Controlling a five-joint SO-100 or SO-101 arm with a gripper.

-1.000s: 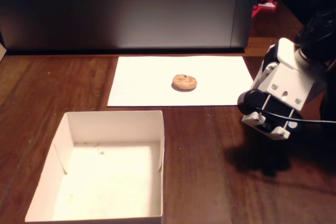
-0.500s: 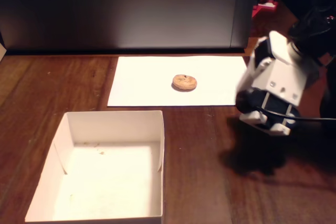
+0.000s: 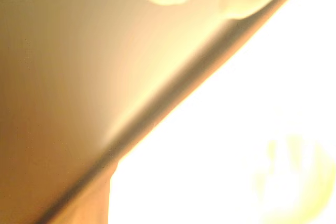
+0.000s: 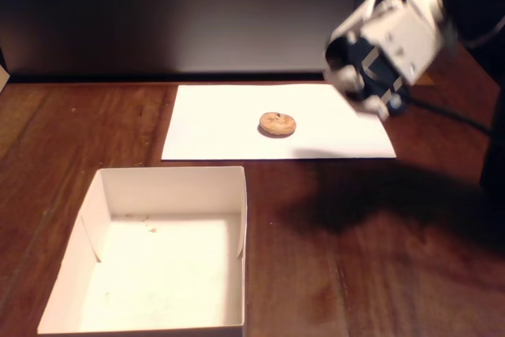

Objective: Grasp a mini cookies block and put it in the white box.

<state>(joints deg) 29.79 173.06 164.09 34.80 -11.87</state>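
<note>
No writing or brand can be read on any of the things here.

In the fixed view the cookie (image 4: 278,124) lies flat near the middle of a white paper sheet (image 4: 221,128), well apart from every edge of the sheet. The sheet rests on a dark wooden table (image 4: 371,274). Around the cookie the paper is bare, so there is free room on all sides of it.

The box (image 4: 170,181) stands on the table in front of the sheet, to the left, not touching it; a strip of wood shows between them. Its walls are upright and it is open on top. A few small crumbs lie on its floor.

The gripper (image 4: 357,84) hangs in the air over the right end of the sheet, blurred, right of the cookie and apart from it. I cannot tell if its fingers are spread or pressed together. Its shadow falls on the wood right of the box.

Behind the sheet stands a dark wall panel (image 4: 197,13).

The wrist view is washed out by light; the cookie cannot be made out there
</note>
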